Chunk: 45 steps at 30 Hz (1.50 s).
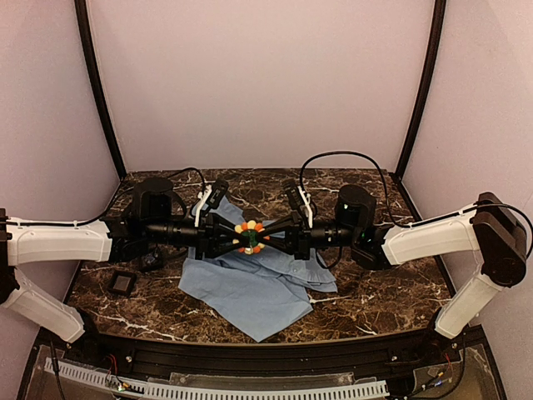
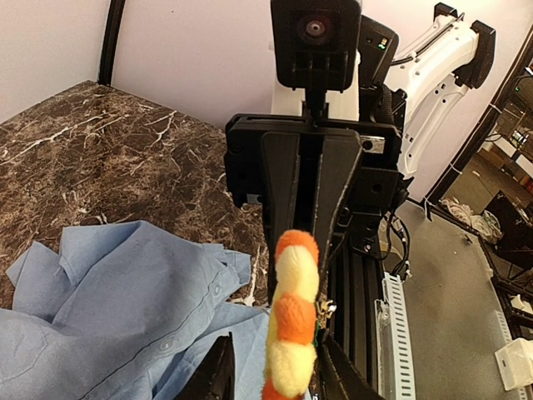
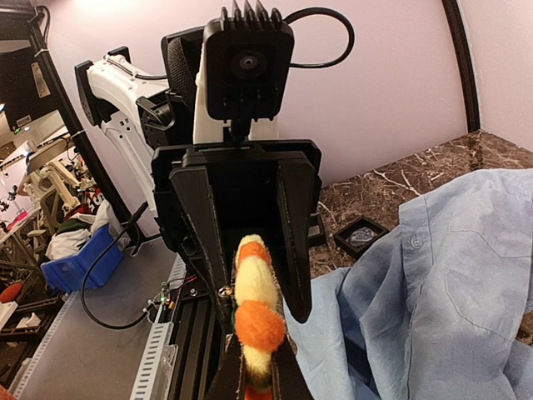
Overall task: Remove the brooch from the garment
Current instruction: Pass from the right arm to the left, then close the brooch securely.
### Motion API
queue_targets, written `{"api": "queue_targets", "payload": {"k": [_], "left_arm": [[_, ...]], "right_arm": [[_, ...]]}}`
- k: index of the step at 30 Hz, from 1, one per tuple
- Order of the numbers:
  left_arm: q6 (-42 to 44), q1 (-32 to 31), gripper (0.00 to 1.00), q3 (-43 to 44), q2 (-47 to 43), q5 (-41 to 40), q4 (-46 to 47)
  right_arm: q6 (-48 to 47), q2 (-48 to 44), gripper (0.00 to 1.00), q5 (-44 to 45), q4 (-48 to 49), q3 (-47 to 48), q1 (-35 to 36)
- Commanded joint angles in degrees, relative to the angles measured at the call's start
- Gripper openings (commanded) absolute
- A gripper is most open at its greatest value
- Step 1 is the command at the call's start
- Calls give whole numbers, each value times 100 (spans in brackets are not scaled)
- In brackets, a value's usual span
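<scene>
We judge this to be the pull-off step. The left gripper [image 1: 236, 238] and right gripper [image 1: 265, 237] meet tip to tip over the middle of the table [image 1: 375, 292], and the brooch [image 1: 250, 237] sits between them, upright on edge, above the far part of the shirt [image 1: 250, 292].

The shirt lies crumpled on the table beneath both grippers. The wrist views show the brooch edge-on, and neither shows whether its pin is in the cloth or already out.

In the right wrist view the right fingers [image 3: 229, 379] stand tight on either side of the brooch, so we take that gripper to be clamped on it. In the left wrist view the left fingers [image 2: 218, 371] bracket the brooch with some gap on one side, and we cannot tell whether they press on it or only stand around it.

Next, we think, the brooch should be lifted straight up from the shirt while we watch whether the cloth rises with it. If it does, one gripper must let go and pin the shirt down near the brooch. If it does not, the brooch can be carried off to bare table.
</scene>
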Motion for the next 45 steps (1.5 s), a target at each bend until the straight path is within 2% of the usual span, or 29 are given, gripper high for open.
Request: {"api": "queue_targets", "payload": {"k": [1,4,12,17,22,27,29,39,45], "left_arm": [[79,-25,28,-2,-15,78,-75],[74,-25,23,-6,-3,95,-63],[-99,-25,2,-8,49,195,90],[-226,-25,1,1,-31,163,106],[-142,-25,1,-33,-320,10,-65],[-279,-25,1,39,-409,106,-159],[-338,-36,1,72,-403,196,-169],[-333,-116,1,242,-236,314,-414],[-321,-130,1,272,-169,320,-447]], "right_arm": [[-51,-169,0,44,-14,-31,51],[-67,-147,0,35,-45,-9,51],[-236,-108,0,230,-215,-6,51],[-724,-338,24,567,-322,-229,51],[-1344,-572,56,920,-119,-703,124],[-2193,-519,77,2107,-95,-906,552],[-2354,-404,82,2473,-77,-874,655],[-2390,-82,85,3203,107,-751,752],[-2450,-44,86,2802,-48,-621,791]]}}
